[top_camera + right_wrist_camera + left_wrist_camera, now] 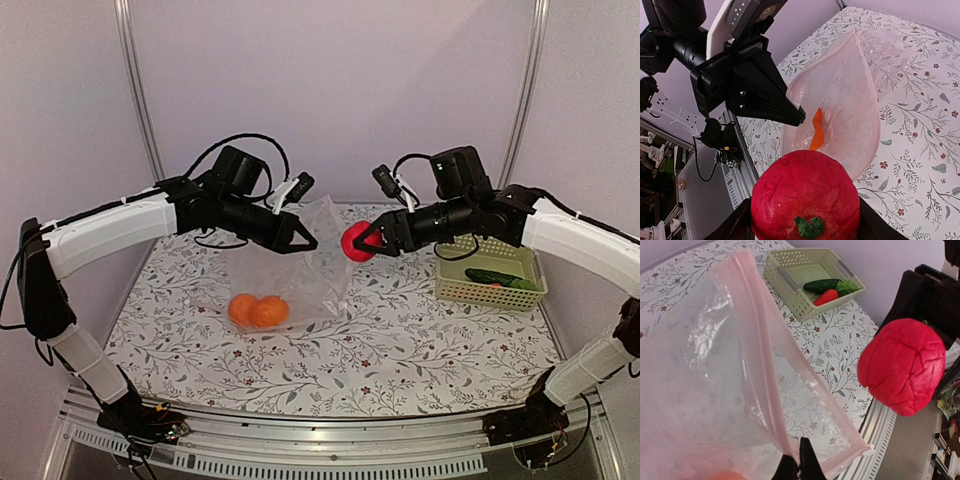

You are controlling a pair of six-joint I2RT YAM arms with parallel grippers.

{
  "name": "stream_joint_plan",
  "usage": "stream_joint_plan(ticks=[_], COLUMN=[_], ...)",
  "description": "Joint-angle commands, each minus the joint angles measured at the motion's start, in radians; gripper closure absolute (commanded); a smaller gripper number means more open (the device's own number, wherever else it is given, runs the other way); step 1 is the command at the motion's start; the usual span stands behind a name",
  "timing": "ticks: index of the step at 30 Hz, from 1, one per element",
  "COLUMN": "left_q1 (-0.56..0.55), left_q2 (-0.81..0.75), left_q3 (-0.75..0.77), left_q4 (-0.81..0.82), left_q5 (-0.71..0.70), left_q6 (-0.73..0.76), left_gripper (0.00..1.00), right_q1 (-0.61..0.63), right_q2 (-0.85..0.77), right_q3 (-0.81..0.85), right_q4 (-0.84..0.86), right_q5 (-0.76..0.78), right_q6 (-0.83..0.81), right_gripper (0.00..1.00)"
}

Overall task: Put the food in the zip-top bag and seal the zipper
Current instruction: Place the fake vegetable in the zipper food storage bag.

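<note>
The clear zip-top bag [300, 268] stands on the table with its mouth held up. My left gripper [306, 243] is shut on the bag's pink zipper strip [762, 355], pinched between its black fingers [807, 462]. The white slider [869, 451] sits at the strip's near end. Two oranges [258, 310] lie inside the bag. My right gripper [368, 243] is shut on a round red fruit with a green stem [805, 202], in the air just right of the bag's mouth. A dark green cucumber [500, 278] lies in the basket.
The pale lattice basket [455, 290] stands at the right of the table. It holds the cucumber, a small red vegetable [826, 296] and a green leafy piece [847, 287]. The table's metal front rail [330, 425] runs along the near edge.
</note>
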Motion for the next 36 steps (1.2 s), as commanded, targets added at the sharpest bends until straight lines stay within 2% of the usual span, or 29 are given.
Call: stream_joint_plan(ticks=[1,11,17,30,36], left_q1=[-0.008,-0.008,-0.008,-0.008,-0.008], left_q2=[-0.005,-0.006,-0.007,0.002,0.002], left_q3=[-0.003,-0.002,-0.002,-0.003,-0.003], left_q4=[-0.005,-0.007,-0.007,-0.003,-0.003], left_q5=[0.004,0.002,0.006,0.018,0.018], left_q6=[0.005,0.007,0.005,0.003,0.004], left_gripper=[1.0,1.0,1.0,1.0,1.0], right_q1=[0.036,0.079,0.08,0.137,0.152], right_q2=[0.071,0.221,0.255,0.345,0.39], right_q3=[0.038,0.082,0.117,0.213,0.248], right_q4=[0.103,0.118,0.05,-0.015,-0.028], right_q5=[-0.012,0.107,0.225,0.297,0.328], right_q6=[0.031,0.055,0.05,0.011,0.011], right_gripper=[0.39,0.39,0.39,0.37,0.32])
